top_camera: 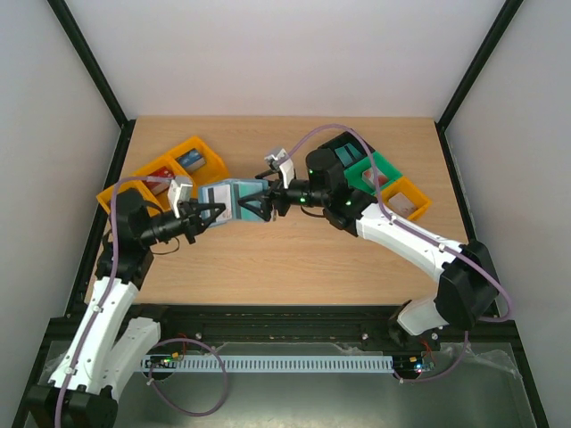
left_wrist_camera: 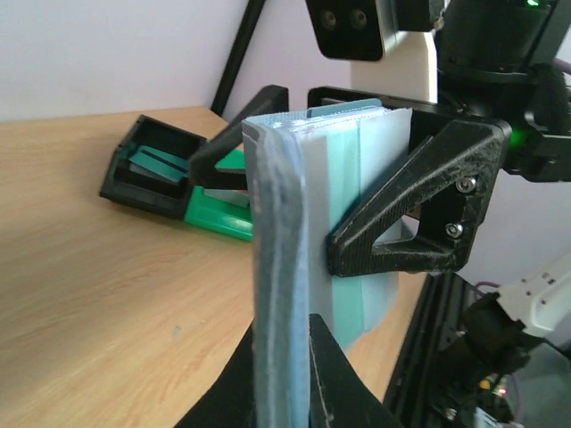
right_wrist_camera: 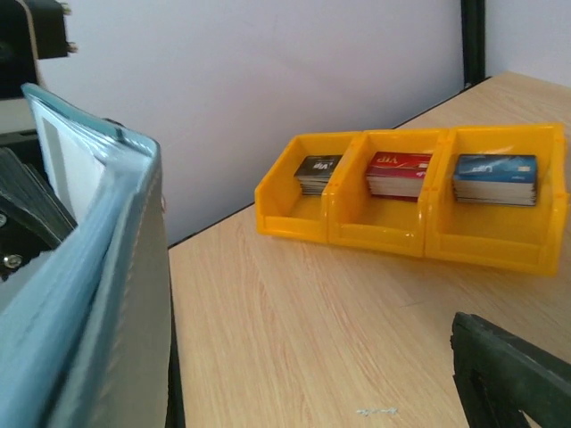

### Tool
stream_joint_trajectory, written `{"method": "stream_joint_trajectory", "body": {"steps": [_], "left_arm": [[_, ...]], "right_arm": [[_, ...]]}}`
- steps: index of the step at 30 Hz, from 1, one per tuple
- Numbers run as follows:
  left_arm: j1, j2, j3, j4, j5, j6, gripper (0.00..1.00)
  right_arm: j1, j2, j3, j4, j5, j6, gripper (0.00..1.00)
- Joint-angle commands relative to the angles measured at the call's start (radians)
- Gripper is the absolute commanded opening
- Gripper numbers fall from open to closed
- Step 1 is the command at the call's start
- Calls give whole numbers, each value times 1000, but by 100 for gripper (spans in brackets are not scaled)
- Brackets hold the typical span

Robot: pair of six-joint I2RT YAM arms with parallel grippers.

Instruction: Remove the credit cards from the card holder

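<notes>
Our left pincer point(top_camera: 212, 214) squeezing the card holder point(top_camera: 230, 198), our right pincer point(top_camera: 248, 207) wide open around its other end

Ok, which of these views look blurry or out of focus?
Left wrist: the blue-teal bifold card holder looms close and soft. Right wrist: that holder is blurred at left, the orange plastic trays sharp. Top external: evenly lit, sharp.

Blue card holder point(top_camera: 228, 200) over the wooden table point(top_camera: 294, 259), between left pincer point(top_camera: 207, 214) and right pincer point(top_camera: 253, 207), orange trays point(top_camera: 203, 145) behind.
</notes>
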Motion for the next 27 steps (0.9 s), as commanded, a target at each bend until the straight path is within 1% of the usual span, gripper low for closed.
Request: {"method": "stream_joint_trajectory", "body": {"steps": [1, 5, 10, 13, 15, 21, 23, 25, 27], "left_arm": [[-10, -46, -64, 195, 95, -131, 2], [-10, -59, -90, 272, 89, -191, 2], [-10, -68, -98, 281, 89, -206, 2], [-10, -70, -110, 300, 84, -228, 2], [-8, -71, -118, 323, 82, -250, 2], [-5, -77, -132, 344, 74, -259, 2], [-5, -81, -136, 357, 70, -267, 2], [-4, -86, -147, 382, 71, -290, 2], [0, -92, -153, 394, 67, -306, 2]], "right_arm": [[-4, -38, 11, -27, -98, -17, 100], [-5, -45, 9, -22, -143, -6, 97], [-5, -45, 27, -36, -153, -15, 93], [-4, -43, 23, -37, -160, -15, 89], [-5, -39, 29, -51, -169, -20, 84], [-4, -46, 36, -53, -208, -27, 58], [-4, -50, 39, -48, -223, -24, 41], [-4, -55, 40, -50, -226, -26, 20], [-5, -63, 37, -51, -230, -29, 6]]}}
